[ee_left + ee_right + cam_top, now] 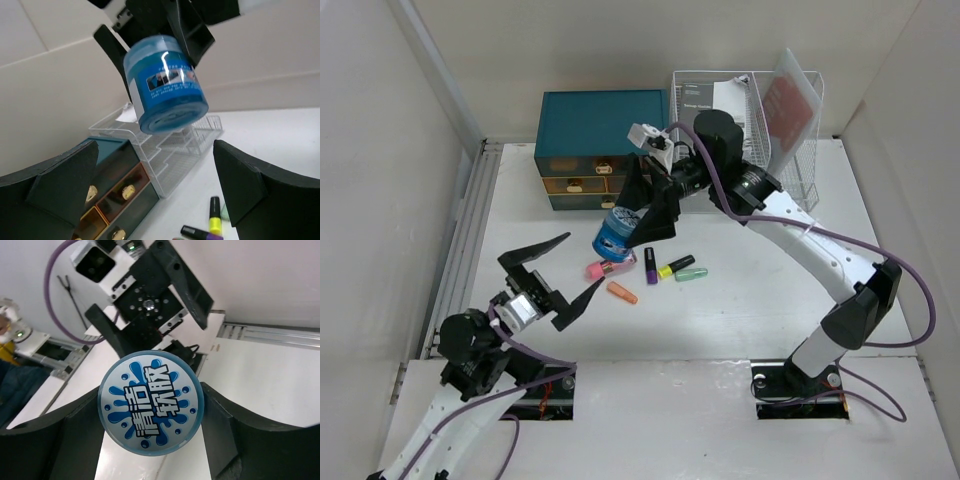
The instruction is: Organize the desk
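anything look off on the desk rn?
Markers lie loose at mixed angles mid-desk. A blue jar hangs tilted between the right fingers, clear of the desk. Nothing looks spilled or broken.

My two arms, the left arm and the right arm, are white tubes with black round joints. A purple cable runs along each one. My left claw and right claw are black, with wide flat fingers that end in points. The left claw has a square black plate with tiny silver screws. A small white camera sits by each claw.
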### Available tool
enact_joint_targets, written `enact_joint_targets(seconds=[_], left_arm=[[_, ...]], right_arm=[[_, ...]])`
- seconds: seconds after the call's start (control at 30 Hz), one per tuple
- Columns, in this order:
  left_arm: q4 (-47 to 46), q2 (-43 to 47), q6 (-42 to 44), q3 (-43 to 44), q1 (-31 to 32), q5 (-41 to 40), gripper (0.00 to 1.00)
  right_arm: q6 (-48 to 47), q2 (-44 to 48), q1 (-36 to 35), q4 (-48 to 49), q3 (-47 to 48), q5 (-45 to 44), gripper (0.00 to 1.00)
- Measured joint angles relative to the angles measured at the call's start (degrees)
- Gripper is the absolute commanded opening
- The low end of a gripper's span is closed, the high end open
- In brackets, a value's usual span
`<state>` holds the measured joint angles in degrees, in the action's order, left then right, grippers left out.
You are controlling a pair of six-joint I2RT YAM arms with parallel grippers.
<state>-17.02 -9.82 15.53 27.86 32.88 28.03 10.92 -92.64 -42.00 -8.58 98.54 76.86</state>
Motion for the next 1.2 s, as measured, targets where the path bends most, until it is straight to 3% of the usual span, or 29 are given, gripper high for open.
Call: enact_joint_targets(seconds=[0.23,0.6,0.77,0.93,1.2], left_arm=[[-5.1,1.6,-7.5,-1.2,0.0,-3.1,0.99],[-11.7,-6.1,-24.4,-0.6,0.0,-4.7,0.99],[-6.4,-13.1,-24.6,6.0,0.0,-5.8,0.99],[0.7,-19.7,-23.0,14.3,0.0,-5.6,0.99],[11.6,-22.4,-16.1,19.2,0.0,-5.7,0.99]], right_arm=[[-0.5,0.0,-0.8,0.9,-0.2,-7.6,0.00],[-6.6,3.3,-1.5,1.4,-6.0,-16.7,0.00],[-8.9,4.0,-1.6,0.4,-5.9,-19.8,0.00],[-13.8,3.9,-1.6,-6.6,-3.5,-21.6,0.00],[-19.2,3.8,-1.6,-15.0,-1.1,-22.4,0.00]])
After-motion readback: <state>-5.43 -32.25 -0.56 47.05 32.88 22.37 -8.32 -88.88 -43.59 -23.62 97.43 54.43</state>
